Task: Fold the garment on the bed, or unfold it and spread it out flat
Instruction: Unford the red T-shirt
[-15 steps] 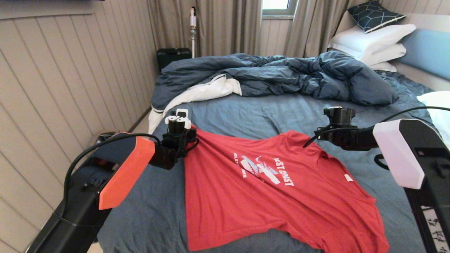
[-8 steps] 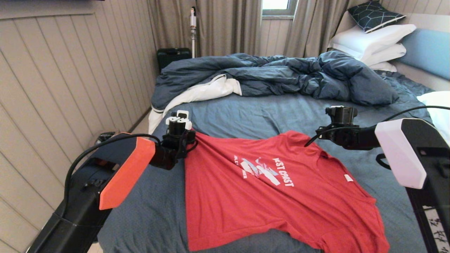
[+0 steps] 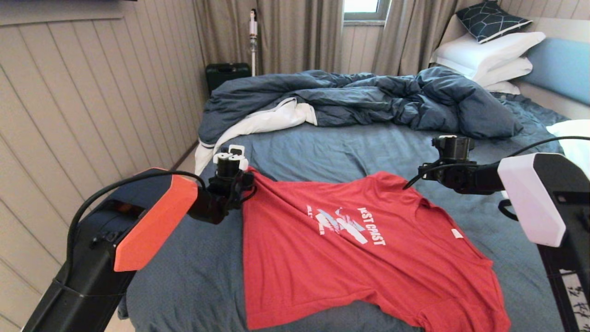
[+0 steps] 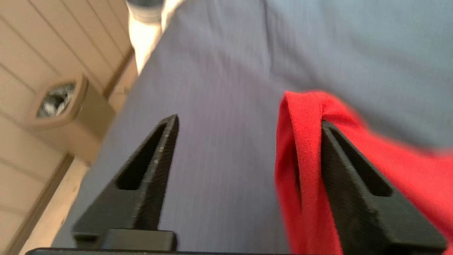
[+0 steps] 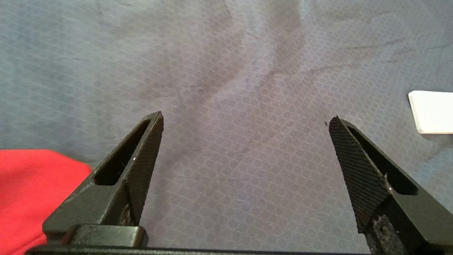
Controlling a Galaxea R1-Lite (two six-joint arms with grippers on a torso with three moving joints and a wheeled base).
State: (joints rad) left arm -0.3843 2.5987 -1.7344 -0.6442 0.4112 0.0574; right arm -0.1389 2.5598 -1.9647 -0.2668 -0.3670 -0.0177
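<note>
The garment (image 3: pixel 350 249), a red T-shirt with a white chest print, lies spread face up on the blue-grey sheet of the bed (image 3: pixel 322 147), its hem toward the left. My left gripper (image 3: pixel 230 159) hovers at the shirt's far left corner. In the left wrist view this gripper (image 4: pixel 249 120) is open, and a fold of the red cloth (image 4: pixel 304 159) still hangs against one finger (image 4: pixel 354 184). My right gripper (image 3: pixel 454 145) is just beyond the shirt's far right shoulder. It (image 5: pixel 246 116) stands open over bare sheet, with the shirt's edge (image 5: pixel 32 184) off to one side.
A rumpled dark blue duvet (image 3: pixel 368 99) with white lining lies across the far half of the bed. White pillows (image 3: pixel 488 55) are stacked at the far right, and another white pillow (image 3: pixel 571 138) lies by the right arm. A black case (image 3: pixel 227 74) stands on the floor beyond. The wall runs along the left.
The left jaws have opened and released their pinch on the shirt corner. The right jaws have spread wider, and that gripper has drifted slightly right, away from the shirt.
</note>
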